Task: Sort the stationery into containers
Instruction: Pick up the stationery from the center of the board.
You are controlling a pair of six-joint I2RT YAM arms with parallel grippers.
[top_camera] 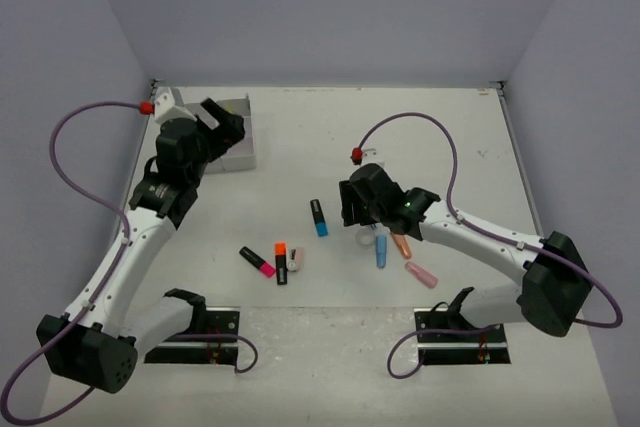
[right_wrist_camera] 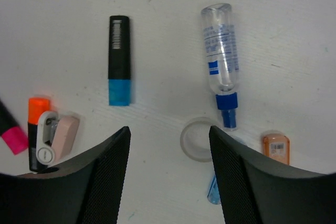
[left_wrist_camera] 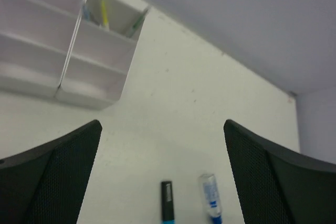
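Note:
The containers are one white-grey divided tray at the back left; in the left wrist view the tray has thin pens in one far compartment. My left gripper hovers over it, open and empty. Stationery lies mid-table: a blue-ended highlighter, a blue-capped tube, a clear tape ring, an orange-ended highlighter and a pink-ended one. My right gripper hangs open above the table, the ring just inside its right finger, nothing gripped.
A pale pink eraser and a white clip-like piece lie beside the orange highlighter. An orange pen, a pink pen and a blue pen lie right of the ring. Walls close in the table on three sides.

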